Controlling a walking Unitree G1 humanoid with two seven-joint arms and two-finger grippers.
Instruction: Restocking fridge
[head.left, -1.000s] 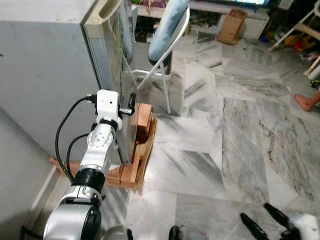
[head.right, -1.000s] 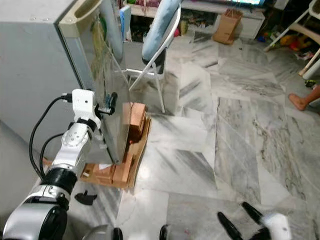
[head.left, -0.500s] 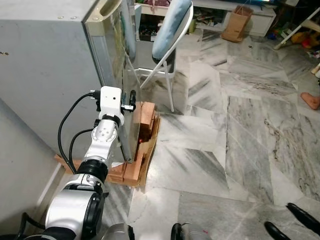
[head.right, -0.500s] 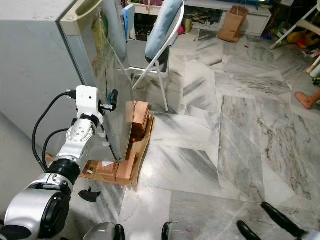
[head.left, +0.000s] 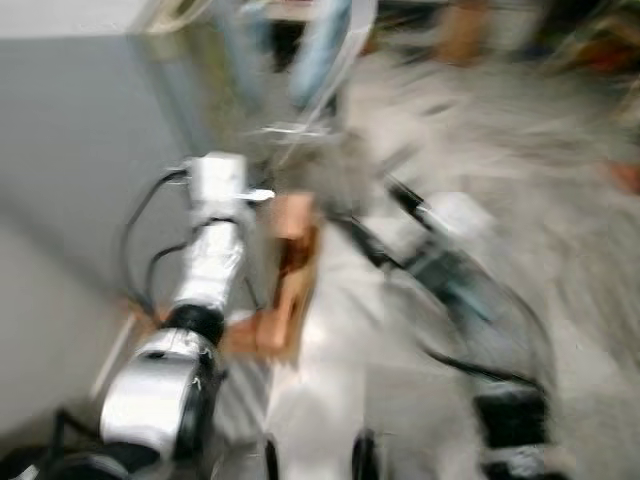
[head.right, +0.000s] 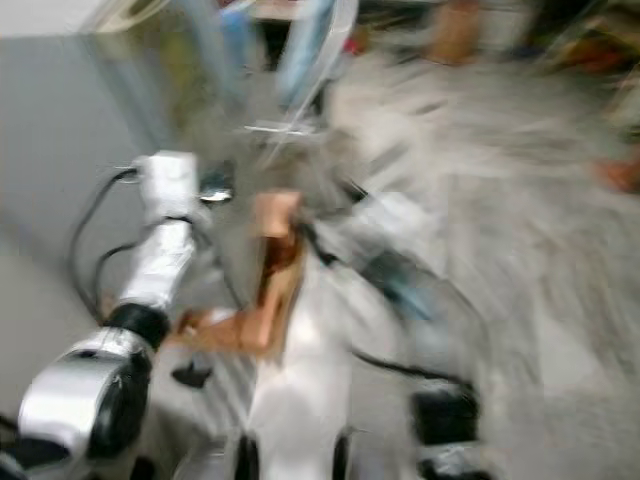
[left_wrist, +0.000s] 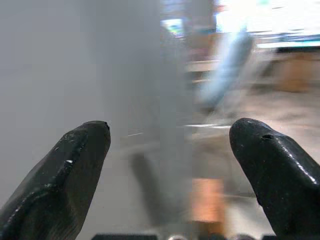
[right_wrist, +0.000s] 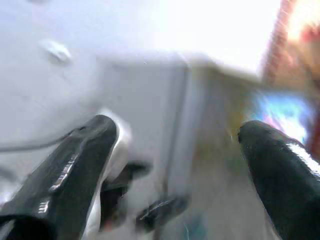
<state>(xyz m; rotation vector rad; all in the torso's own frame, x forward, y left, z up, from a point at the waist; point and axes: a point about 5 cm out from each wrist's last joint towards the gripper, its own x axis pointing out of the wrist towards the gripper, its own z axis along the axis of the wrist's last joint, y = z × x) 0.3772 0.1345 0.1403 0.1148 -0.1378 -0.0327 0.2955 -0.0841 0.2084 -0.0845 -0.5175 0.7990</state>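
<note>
The left end effector (left_wrist: 170, 150) is seen with fingers spread wide, nothing between them, held at the front edge of the tall grey fridge (head.left: 90, 130) — the right end effector (right_wrist: 175, 160) is likewise open, raised mid-scene in heavy blur. Orange wooden blocks (head.left: 290, 270) are glimpsed at the fridge's base.

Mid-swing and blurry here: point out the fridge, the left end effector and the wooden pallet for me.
fridge (head.left: 90, 150), left eye view, its grey side panel.
left end effector (left_wrist: 167, 142), left wrist view, midway between the open fingertips.
wooden pallet (head.left: 290, 290), left eye view, its stacked front edge.
</note>
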